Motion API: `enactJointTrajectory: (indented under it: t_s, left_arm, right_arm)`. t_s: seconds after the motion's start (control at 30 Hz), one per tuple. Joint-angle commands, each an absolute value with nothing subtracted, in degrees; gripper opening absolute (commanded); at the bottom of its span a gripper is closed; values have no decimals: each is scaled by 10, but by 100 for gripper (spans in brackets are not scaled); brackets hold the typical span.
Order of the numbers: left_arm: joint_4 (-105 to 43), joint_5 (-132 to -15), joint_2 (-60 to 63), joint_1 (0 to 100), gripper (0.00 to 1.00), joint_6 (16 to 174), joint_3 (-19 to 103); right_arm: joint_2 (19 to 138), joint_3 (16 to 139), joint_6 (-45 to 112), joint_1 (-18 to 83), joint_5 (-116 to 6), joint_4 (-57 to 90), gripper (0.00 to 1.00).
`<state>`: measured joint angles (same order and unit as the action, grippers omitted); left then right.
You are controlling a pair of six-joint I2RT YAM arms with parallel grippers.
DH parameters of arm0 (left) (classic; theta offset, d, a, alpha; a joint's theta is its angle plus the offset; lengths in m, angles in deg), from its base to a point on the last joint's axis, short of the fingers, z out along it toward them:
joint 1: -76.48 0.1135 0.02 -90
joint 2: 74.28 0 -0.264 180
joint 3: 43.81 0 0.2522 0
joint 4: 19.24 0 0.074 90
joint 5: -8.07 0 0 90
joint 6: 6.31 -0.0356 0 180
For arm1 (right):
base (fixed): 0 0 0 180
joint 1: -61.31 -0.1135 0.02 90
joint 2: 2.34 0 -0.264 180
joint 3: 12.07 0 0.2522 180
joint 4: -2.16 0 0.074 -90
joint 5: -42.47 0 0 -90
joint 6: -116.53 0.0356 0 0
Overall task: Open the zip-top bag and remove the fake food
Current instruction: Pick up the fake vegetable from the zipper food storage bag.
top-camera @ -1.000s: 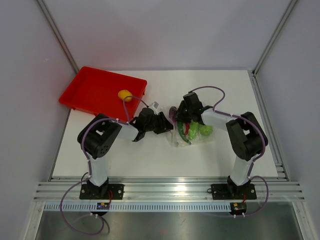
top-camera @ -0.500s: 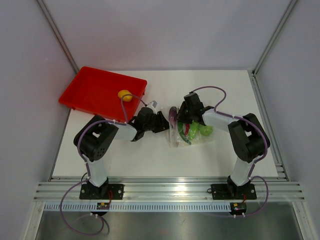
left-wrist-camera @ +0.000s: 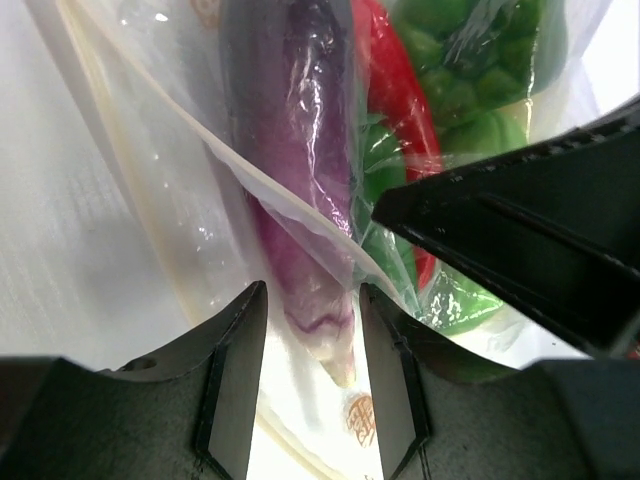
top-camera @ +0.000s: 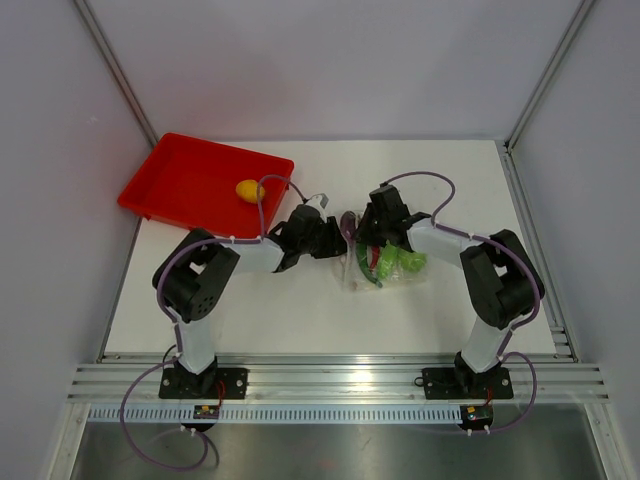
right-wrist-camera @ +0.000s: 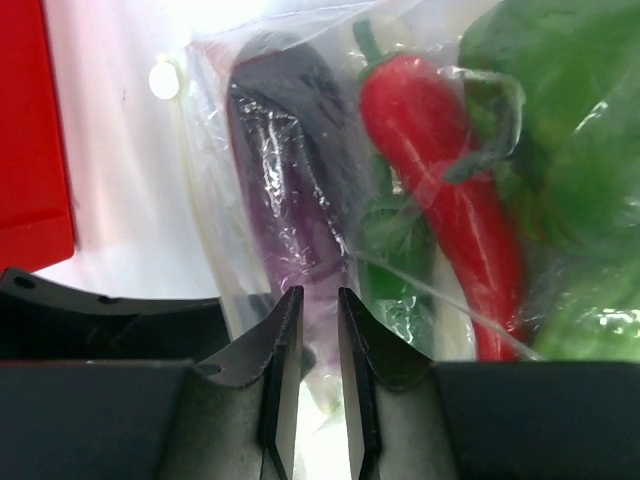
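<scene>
over the white table (top-camera: 300, 310), the top view alone shows the whole layout: the zip-top bag (top-camera: 385, 272) lies flat at the table's middle between the two arms. the left gripper (top-camera: 322, 240) meets it from the left and the right gripper (top-camera: 365, 240) from the right, over its back left part. the red tray (top-camera: 180, 175) sits well apart at the far left with one yellow piece (top-camera: 248, 189) in it. the wrist views reveal the contents and the finger positions more closely. the left wrist view shows the purple piece (left-wrist-camera: 300, 150) lying lengthwise inside the clear film, a red pepper (left-wrist-camera: 395, 90) beside it and green pieces (left-wrist-camera: 470, 70) beyond. the purple tip lies between the left fingers (left-wrist-camera: 235, 370), which stand partly apart, one on each side. whether they clench it through the plastic cannot be told. the right wrist view shows the right fingers (right-wrist-camera: 280, 380) drawn nearly together at the bag's edge, with a slim gap at the purple piece's near end. a firm pinch on the film cannot be told either.
</scene>
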<state>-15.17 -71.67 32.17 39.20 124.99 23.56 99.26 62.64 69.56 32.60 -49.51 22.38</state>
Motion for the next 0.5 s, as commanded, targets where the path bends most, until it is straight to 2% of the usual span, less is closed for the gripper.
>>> enactJointTrajectory:
  t_s: [0.0, 0.47]
  left_arm:
    - [-194, -747, 344, 381, 45, 1217, 290]
    - [-300, -837, 372, 339, 44, 1167, 368]
  right_arm:
    - [970, 627, 685, 330, -479, 228, 27]
    - [1015, 650, 685, 329, -495, 237, 25]
